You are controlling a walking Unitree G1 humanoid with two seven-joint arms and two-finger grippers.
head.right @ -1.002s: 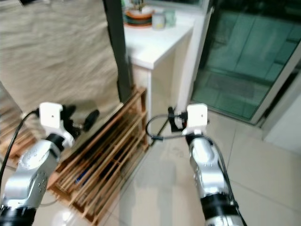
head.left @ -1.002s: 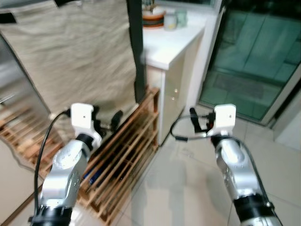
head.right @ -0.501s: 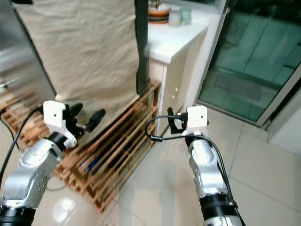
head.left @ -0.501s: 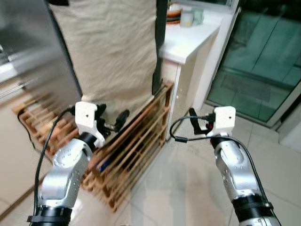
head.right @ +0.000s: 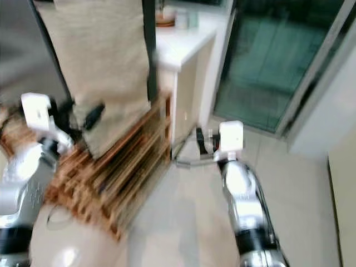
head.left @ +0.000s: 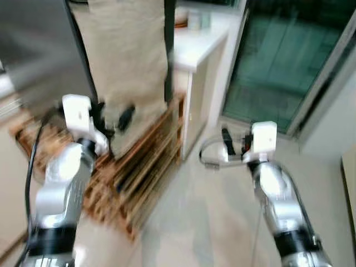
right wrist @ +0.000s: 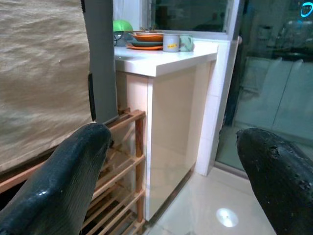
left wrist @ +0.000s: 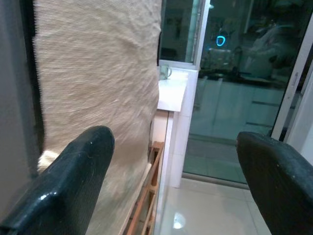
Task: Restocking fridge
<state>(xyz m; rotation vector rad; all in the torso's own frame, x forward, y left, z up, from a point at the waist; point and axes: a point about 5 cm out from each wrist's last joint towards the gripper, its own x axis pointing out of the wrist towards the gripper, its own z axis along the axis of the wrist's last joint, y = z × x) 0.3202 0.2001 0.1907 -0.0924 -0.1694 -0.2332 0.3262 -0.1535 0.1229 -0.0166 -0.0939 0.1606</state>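
Pale tiled floor (head.left: 194, 217) spreads bare between the two arms in the blurred head views and runs up to a dark glass sliding door (head.left: 267, 61) at the far right. At the far left stands the grey side of what may be the fridge (head.left: 33, 50), too blurred to be sure. A beige cloth (head.left: 125, 61) hangs beside it, with a slatted wooden rack (head.left: 139, 167) slanting out beneath its lower edge. A white counter (head.left: 194, 47) juts between the cloth and the glass door, dishes at its far edge. The left gripper (head.left: 114, 118) is raised in front of the cloth, close to the rack's upper edge; the right gripper (head.left: 231, 146) hangs over open floor, just off the counter's near corner.

From the left wrist, the left gripper's two black fingers (left wrist: 73, 171) stand wide apart with nothing between them. Beyond lie the cloth, the counter's end and the glass door.

From the right wrist, the right gripper's fingers (right wrist: 68, 181) are likewise spread wide and hold nothing. They frame the counter's front corner, orange plates (right wrist: 145, 38) and mugs (right wrist: 172, 43) along its top edge, and the rack's shelves touching its side.
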